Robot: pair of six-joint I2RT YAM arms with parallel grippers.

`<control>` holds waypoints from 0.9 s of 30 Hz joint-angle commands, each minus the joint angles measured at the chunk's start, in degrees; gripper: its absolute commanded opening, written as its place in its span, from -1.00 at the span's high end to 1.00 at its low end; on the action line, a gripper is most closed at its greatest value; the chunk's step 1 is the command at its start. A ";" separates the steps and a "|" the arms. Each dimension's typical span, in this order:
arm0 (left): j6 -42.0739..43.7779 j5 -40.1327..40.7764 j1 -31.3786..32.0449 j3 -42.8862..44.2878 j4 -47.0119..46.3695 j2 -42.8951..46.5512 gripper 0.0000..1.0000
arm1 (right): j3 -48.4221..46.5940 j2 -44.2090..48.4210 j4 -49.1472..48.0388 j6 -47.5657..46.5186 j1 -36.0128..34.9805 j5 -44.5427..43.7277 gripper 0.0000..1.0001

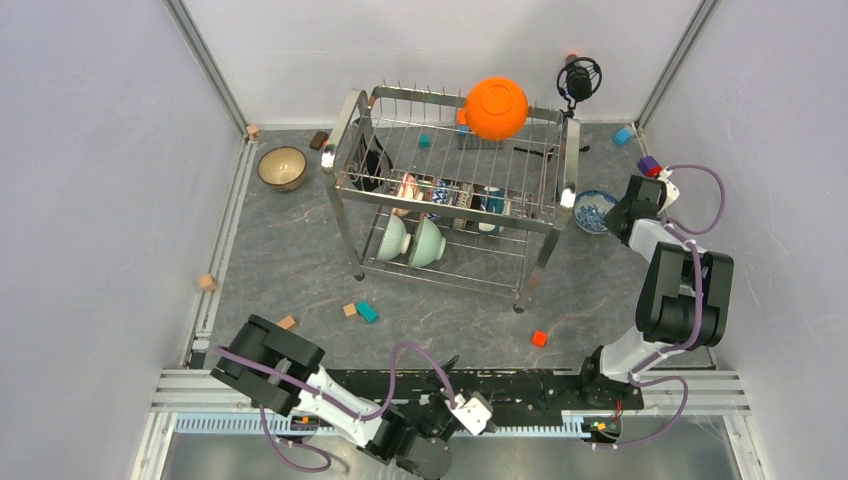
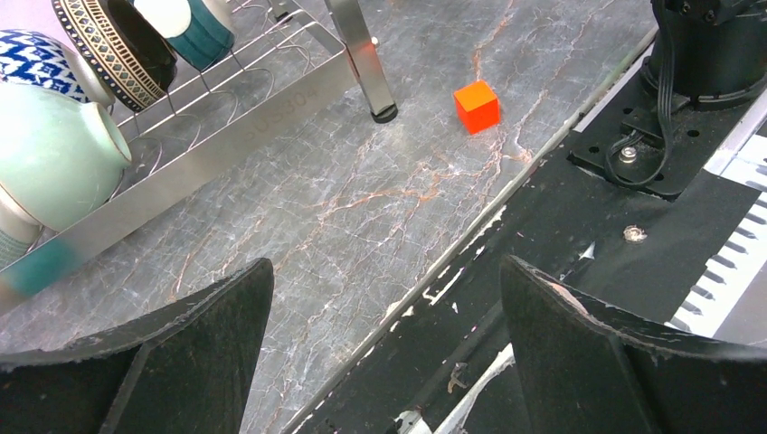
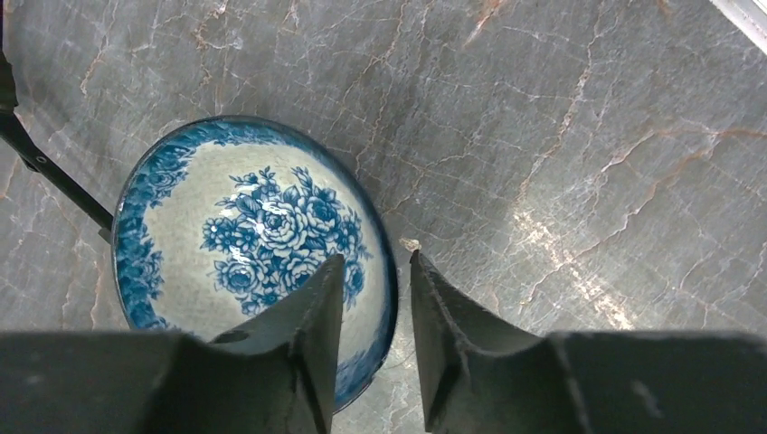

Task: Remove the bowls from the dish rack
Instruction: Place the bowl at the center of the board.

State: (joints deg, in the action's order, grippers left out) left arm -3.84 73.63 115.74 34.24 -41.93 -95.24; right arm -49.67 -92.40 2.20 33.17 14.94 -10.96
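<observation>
The dish rack (image 1: 343, 135) fills the middle of the table and is far from unloaded: an orange bowl (image 1: 496, 107) sits on its back rail, a row of patterned bowls (image 1: 450, 195) stands in the lower tier, and two pale green bowls (image 1: 412, 240) stand there too. A blue-and-white bowl (image 3: 262, 226) rests upright on the table just right of the rack. The right gripper (image 3: 375, 262) straddles its rim, jaws a little apart and seemingly not pinching, so this looks like the let-go. Next it likely needs to lift clear without tipping the bowl, then reach for a racked one. A brown-gold bowl (image 1: 282, 167) sits out to the left. The left gripper (image 2: 387, 267) hangs spread wide and empty at the near edge. The grey marbled table (image 1: 300, 260), enclosed by pale walls (image 1: 100, 200), carries scattered small blocks (image 1: 540, 338).
</observation>
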 commanded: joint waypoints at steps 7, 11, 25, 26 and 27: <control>-2.60 2.32 1.23 2.16 -1.29 -1.06 -0.99 | -3.13 3.77 2.83 -0.95 0.35 0.30 -0.46; -1.18 1.76 1.49 3.08 -1.33 -1.43 -0.99 | -9.75 6.71 7.38 -0.74 0.28 -0.25 -0.88; 2.94 6.52 3.60 3.17 -2.36 0.32 -0.99 | -30.79 17.50 8.31 11.24 -12.37 4.10 -0.87; 2.87 6.77 3.60 2.95 -2.43 0.59 -0.99 | -31.65 19.16 7.22 11.06 -13.54 3.50 -0.86; 2.71 7.19 3.69 2.78 -2.36 0.85 -0.99 | -32.17 21.00 5.53 10.51 -14.61 2.21 -0.85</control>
State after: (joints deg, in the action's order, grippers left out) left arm -1.65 76.07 118.80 36.82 -41.91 -96.05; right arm -76.60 -77.54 12.95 41.85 3.33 -8.86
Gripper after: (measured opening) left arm 0.994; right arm 0.936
